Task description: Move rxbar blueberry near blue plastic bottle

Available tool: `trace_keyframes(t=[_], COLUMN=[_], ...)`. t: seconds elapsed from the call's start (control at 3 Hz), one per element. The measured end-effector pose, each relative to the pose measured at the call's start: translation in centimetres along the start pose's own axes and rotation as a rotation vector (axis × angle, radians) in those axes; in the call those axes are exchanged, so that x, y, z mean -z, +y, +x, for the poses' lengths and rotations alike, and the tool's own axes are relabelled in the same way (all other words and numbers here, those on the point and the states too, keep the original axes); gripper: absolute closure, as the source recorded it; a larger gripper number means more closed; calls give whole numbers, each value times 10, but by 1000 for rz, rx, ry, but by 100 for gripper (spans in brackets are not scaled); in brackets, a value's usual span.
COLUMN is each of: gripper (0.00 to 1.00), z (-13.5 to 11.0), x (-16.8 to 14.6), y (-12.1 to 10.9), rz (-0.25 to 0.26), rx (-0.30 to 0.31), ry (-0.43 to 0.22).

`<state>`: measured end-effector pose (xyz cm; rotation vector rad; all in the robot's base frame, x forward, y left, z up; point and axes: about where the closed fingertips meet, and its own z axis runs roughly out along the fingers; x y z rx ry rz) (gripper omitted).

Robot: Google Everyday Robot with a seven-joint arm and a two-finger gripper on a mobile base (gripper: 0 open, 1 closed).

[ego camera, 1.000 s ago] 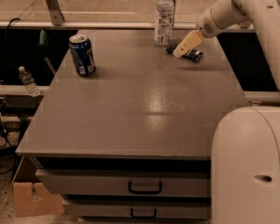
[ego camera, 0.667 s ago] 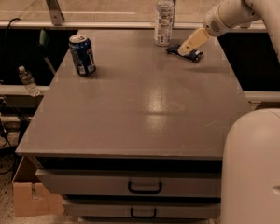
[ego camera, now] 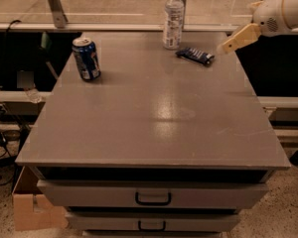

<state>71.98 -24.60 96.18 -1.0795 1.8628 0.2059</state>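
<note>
The rxbar blueberry [ego camera: 195,55], a flat dark navy wrapper, lies on the grey table top [ego camera: 154,108] near the back right. It is just right of and in front of the blue plastic bottle [ego camera: 173,18], a clear bottle with a white cap that stands upright at the back edge. My gripper [ego camera: 225,47] hangs to the right of the bar, over the table's right edge and a little above it. It is apart from the bar and holds nothing.
A blue soda can [ego camera: 86,58] stands upright at the back left of the table. Below the top are drawers with dark handles [ego camera: 153,199]. A cardboard box [ego camera: 32,209] sits on the floor at the lower left. Cables hang at the left.
The gripper was over the bar and has pulled away to the right, leaving the bar lying on the table next to the bottle. The arm's white body has left the right foreground.
</note>
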Motion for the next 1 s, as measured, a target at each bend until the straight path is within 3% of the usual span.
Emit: trace_keyframes(t=[0.33,0.67,1.0], gripper=[0,0,0], z=[4,25,24], x=[69,134,132], y=[17,34,34], rz=[48,87,85], rx=[30,52,52], ry=[-78,-101,-101])
